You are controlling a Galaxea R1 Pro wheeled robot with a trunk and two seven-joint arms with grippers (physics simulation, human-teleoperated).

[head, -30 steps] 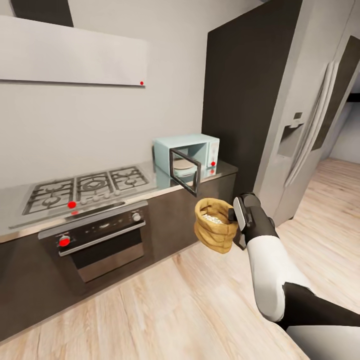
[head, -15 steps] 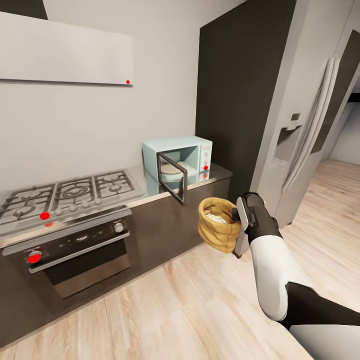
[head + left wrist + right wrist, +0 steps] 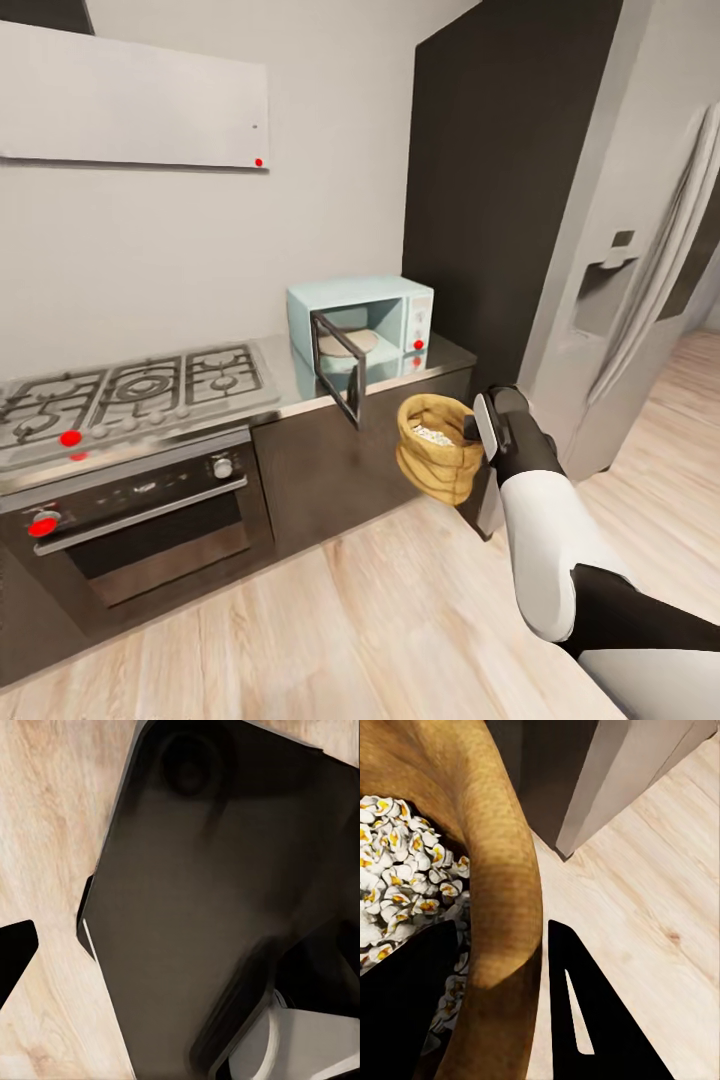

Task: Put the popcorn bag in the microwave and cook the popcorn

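In the head view my right gripper (image 3: 478, 432) hangs over the floor in front of the cabinets, shut on the rim of the tan popcorn bag (image 3: 436, 461). Pale popcorn (image 3: 436, 434) fills the bag's mouth. The right wrist view shows the bag's rim (image 3: 499, 907) pinched between my black fingers (image 3: 585, 1020), with popcorn (image 3: 397, 892) inside. The pale blue microwave (image 3: 385, 312) stands at the right end of the grey countertop (image 3: 290, 382), up and to the left of the bag. Its door (image 3: 335, 380) is swung open toward me. A dark fingertip (image 3: 15, 952) of my left gripper shows over the floor.
A gas hob (image 3: 130, 390) and a built-in oven (image 3: 140, 520) sit left of the microwave. A tall dark cabinet (image 3: 490, 200) and a grey fridge (image 3: 640, 300) stand to the right. Light wood floor (image 3: 350, 620) spreads in front.
The whole view has shifted: the counter and microwave look nearer and the fridge has slid right. The bag stays held in my right gripper at the same height.
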